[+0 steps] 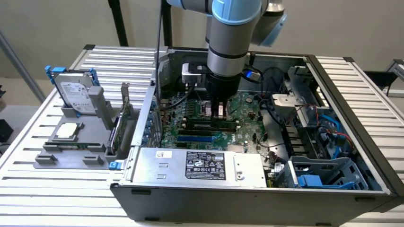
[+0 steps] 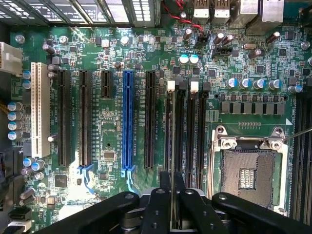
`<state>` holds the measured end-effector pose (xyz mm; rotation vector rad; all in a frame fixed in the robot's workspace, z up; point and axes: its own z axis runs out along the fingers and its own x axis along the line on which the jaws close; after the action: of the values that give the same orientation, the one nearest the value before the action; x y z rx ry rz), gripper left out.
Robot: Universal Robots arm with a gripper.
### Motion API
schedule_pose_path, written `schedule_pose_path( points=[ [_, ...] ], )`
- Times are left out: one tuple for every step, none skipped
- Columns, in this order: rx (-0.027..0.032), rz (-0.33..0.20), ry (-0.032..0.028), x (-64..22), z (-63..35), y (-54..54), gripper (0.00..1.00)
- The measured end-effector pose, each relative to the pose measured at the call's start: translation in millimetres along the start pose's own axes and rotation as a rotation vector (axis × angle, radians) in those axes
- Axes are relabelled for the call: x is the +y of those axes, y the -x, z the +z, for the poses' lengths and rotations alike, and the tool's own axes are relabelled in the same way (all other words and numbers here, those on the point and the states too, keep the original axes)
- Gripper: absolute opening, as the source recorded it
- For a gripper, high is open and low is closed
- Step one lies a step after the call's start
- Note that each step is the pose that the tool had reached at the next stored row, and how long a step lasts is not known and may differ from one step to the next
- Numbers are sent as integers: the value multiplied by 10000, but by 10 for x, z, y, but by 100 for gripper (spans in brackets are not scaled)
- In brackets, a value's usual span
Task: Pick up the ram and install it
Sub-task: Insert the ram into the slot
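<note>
Now the ram (image 2: 173,146) stands edge-on in a memory slot (image 2: 181,131) beside the empty processor socket (image 2: 248,168), aligned for seating. The gripper (image 2: 173,207) has its fingers narrowly set around the stick's top edge; whether they grip it I cannot tell.

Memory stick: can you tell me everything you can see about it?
The memory stick is seen edge-on, so it looks like one thin, pale line. It stands upright in a long black slot on the green board, with more black slots beside it. One end reaches a white clip. The other end runs under the black gripper. Its chips cannot be seen from here.
</note>
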<state>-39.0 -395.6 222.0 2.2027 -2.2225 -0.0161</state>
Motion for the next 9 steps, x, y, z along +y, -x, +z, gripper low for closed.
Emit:
schedule_pose_path(
  points=[
    [0, -1, 0, 0, 0, 0, 21],
    [0, 0, 0, 0, -5, 0, 21],
    [-3, 0, -1, 0, -19, 0, 28],
    [-4, 1, -1, 1, -44, 0, 28],
    [-7, 1, 0, 2, -70, -1, 28],
    [-10, 1, 1, 2, -101, -1, 28],
    [-13, 0, 3, 3, -136, -2, 28],
    [-23, 0, 2, 3, -172, -3, 28],
    [-32, -1, 2, 6, -205, -3, 28]
  ],
)
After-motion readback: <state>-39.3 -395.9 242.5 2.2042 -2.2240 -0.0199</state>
